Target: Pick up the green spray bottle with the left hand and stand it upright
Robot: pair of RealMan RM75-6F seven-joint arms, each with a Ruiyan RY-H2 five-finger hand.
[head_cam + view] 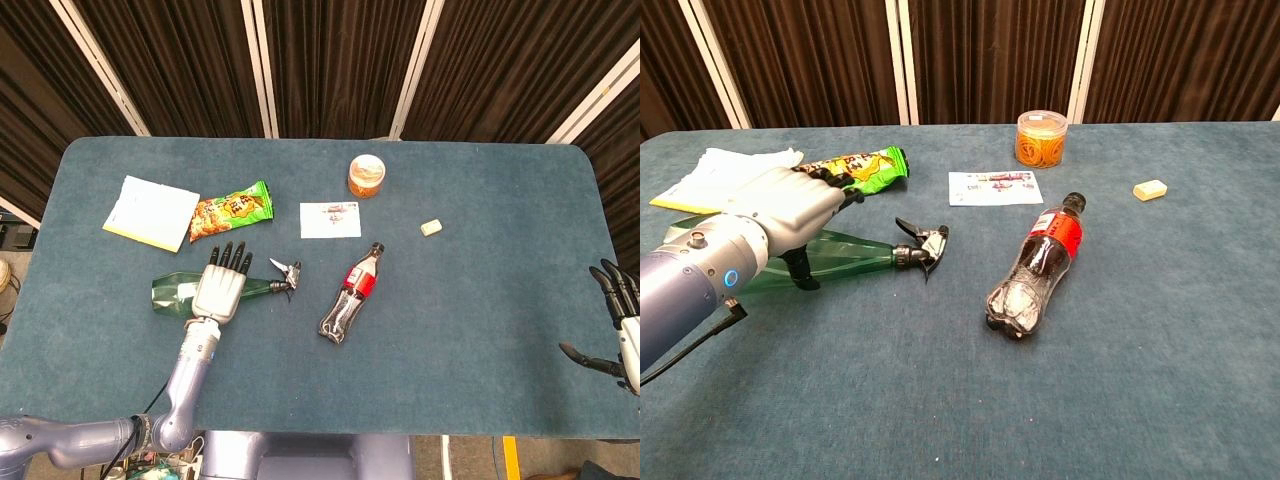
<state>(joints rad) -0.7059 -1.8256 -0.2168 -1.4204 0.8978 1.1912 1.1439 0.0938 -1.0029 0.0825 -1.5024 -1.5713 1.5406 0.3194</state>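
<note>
The green spray bottle (255, 288) is lying flat on the blue table (480, 330). The left hand (222, 287) is reaching over it, fingers spread, gripping nothing, getting ready to grab it. The right hand (622, 335) is waiting, spread and holding nothing.

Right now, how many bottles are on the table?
2. The green spray bottle lies under the left hand; the cola bottle lies mid-table, to its right. None looks hidden.

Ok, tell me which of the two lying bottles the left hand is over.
The green spray bottle; the left hand covers it, while the cola bottle lies apart.
</note>
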